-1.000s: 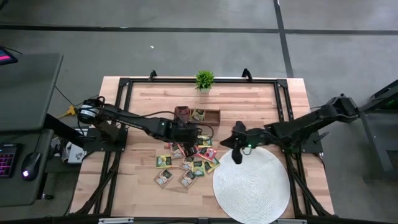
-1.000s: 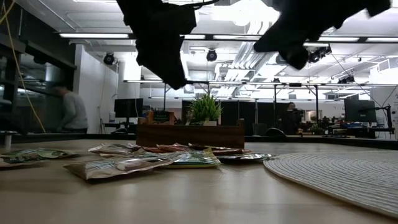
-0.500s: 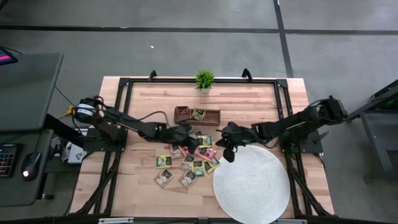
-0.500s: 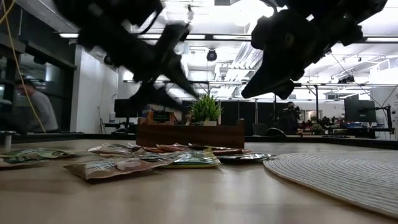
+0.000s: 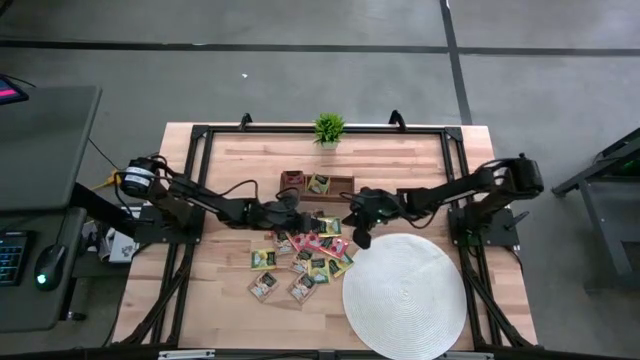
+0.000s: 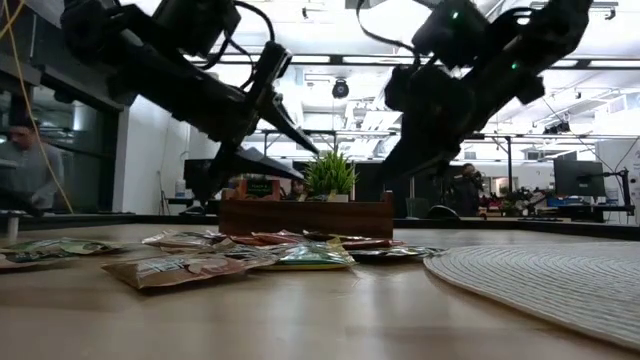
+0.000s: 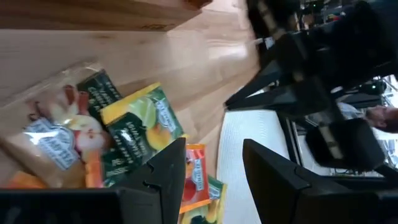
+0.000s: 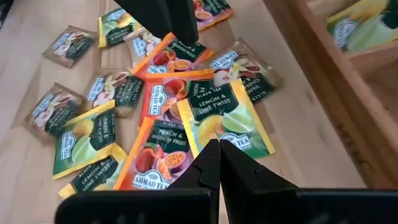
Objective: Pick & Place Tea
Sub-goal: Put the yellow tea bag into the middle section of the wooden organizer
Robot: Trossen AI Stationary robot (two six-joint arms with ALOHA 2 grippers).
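Wooden table (image 5: 230,165), light planks, black frame round the edge. Landmark for all positions below: the round white mat (image 5: 405,295) at the table's near right.

Left arm (image 5: 215,205) reaches in from the far left of the mat. Right arm (image 5: 455,190) comes in from beyond the mat's far right edge.

Wooden tray (image 5: 318,185): beyond the mat and to its left, long side across the table; at least one packet lies in it.

Tea packets (image 5: 300,260): scattered flat on the table just left of the mat, between mat and tray; yellow-green, pink-red and orange, some overlapping.

Potted plant (image 5: 328,128): far edge of the table, beyond the tray.

Left gripper (image 5: 296,204): above the packets' far side, left of the mat; fingers parted, nothing between them.

Right gripper (image 5: 358,236): just beyond the mat's far left edge, over the packets; fingers pressed together, empty.
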